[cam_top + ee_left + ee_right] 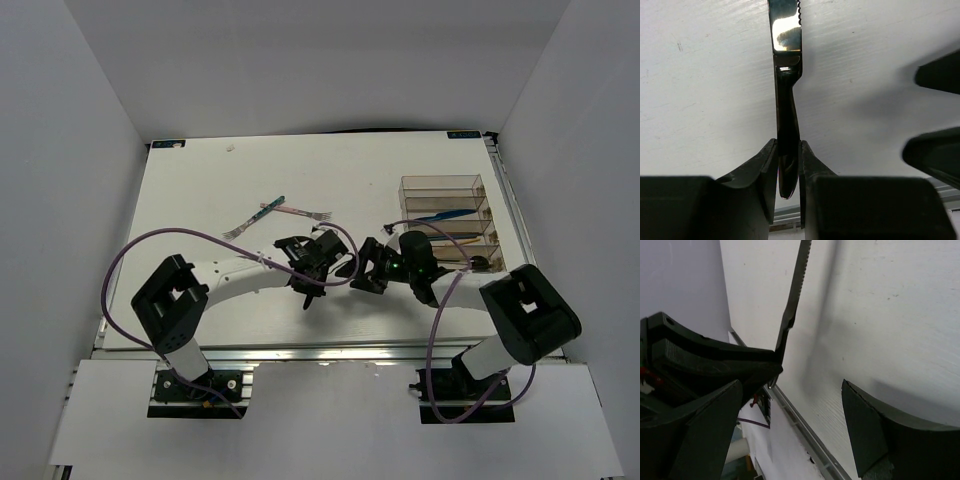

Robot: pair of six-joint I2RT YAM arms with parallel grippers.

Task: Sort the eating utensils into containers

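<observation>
Your left gripper (788, 150) is clamped tight on the handle of one black knife (788, 95), its serrated blade pointing away and lifted off the table (200, 180). Your right gripper (790, 385) hangs just beside it, fingers spread wide and holding nothing. Two forks lie unsorted near each other farther out, a teal-handled fork (255, 218) and a pink-handled fork (298, 212). The single tray (440, 181) at the right holds one blue piece (440, 215) and a few darker items too small to count. You look roughly midway: knife and both forks remain.
</observation>
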